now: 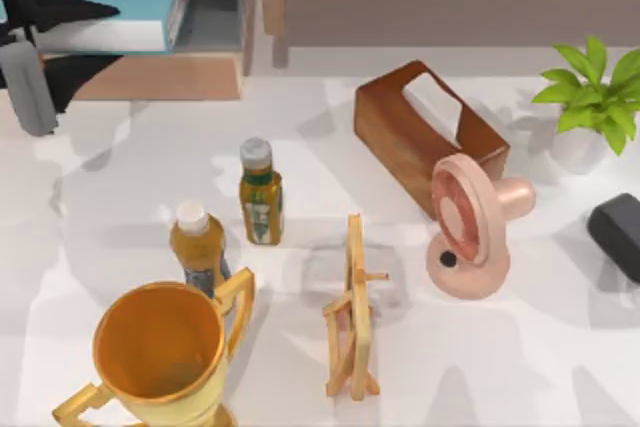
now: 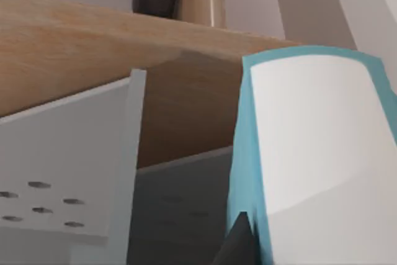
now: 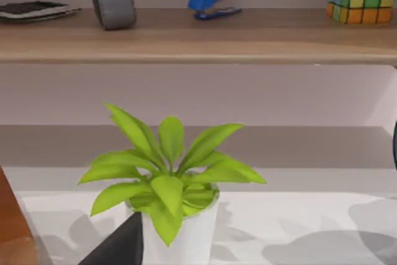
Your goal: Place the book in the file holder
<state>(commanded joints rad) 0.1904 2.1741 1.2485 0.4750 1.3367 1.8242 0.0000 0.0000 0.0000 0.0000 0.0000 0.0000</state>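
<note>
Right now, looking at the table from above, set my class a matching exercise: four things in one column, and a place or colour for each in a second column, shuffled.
Column 1
1. book
2. trophy cup
3. potted plant
4. tissue box

Column 2
A. golden, at the near left of the table
B. brown wood, lying beside the pink fan
C. teal cover, by the file holder at the far left
D. green leaves, at the table's far right

Pairs: 1-C, 2-A, 3-D, 4-B
</note>
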